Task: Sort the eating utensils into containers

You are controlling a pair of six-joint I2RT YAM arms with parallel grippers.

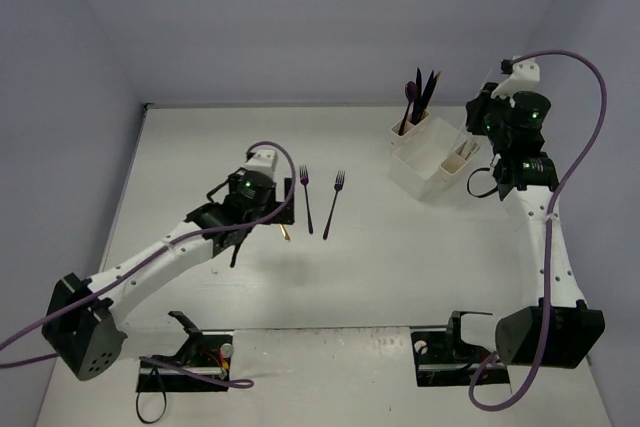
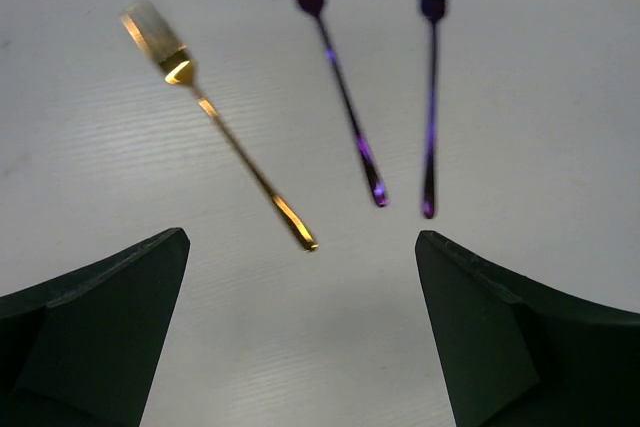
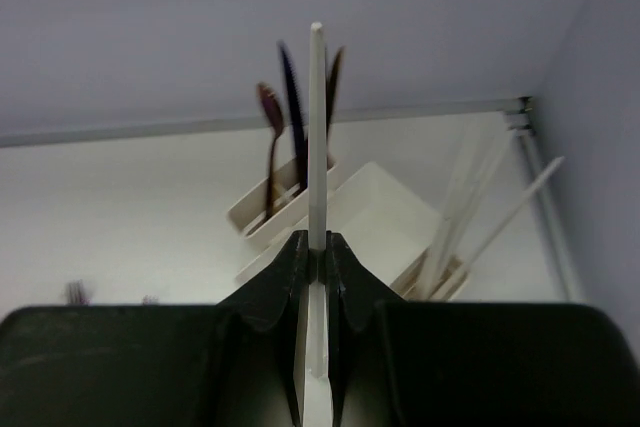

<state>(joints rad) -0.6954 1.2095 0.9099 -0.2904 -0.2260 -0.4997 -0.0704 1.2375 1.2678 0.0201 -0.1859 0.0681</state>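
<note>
The right gripper point(image 3: 316, 247) has its fingers pressed tight on a white plastic utensil point(image 3: 316, 127), pinched low on the shaft so the long end stands upright. Whether it is a knife, fork or spoon cannot be told. The white organizer point(image 3: 375, 197) lies just beyond it. The far cup holds dark purple-blue utensils point(image 3: 290, 97), and the right-hand cup holds a leaning bunch of white utensils point(image 3: 470, 207).

The step in hand looks like delivering this piece to the white bunch. I would keep it vertical, centre it over that right-hand cup, lower until the bottom end is inside the walls, and only then let go. The pieces already there lean outward and could be knocked.

The left gripper point(image 2: 302, 237) hangs with its fingers spread wide and holds nothing. It is well above the near end of a gold fork point(image 2: 240, 152) lying flat on the table. Two purple forks point(image 2: 345, 97) point(image 2: 431, 97) lie to its right, close together but apart from the gold one. A grasp here would call for straddling the thin handle crosswise and going right down to the surface.

The table point(image 1: 400, 257) is matt white and faintly ribbed. Pale grey-blue walls point(image 1: 300, 17) close it in on the left, far and right sides.
</note>
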